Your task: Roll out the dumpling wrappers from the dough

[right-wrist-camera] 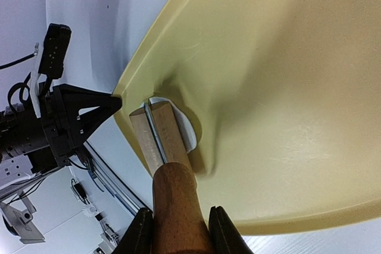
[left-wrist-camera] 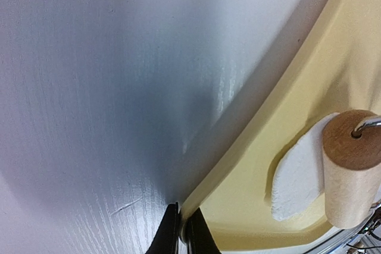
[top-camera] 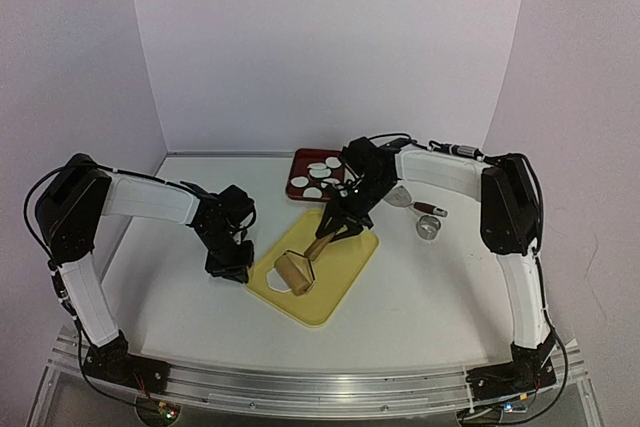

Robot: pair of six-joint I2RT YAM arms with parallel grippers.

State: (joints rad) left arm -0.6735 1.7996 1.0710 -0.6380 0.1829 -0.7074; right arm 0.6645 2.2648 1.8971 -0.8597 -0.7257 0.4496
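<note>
The yellow board lies mid-table. A wooden roller rests on its left part, over a flattened white dough patch, also visible under the roller in the right wrist view. My right gripper is shut on the roller's wooden handle. My left gripper is shut on the board's left edge, with one finger on each side of the rim. Several round white dumpling wrappers lie on a dark red tray at the back.
A small metal ring cutter and a tool with a dark handle lie right of the board. The white table is enclosed by white walls behind and at the sides.
</note>
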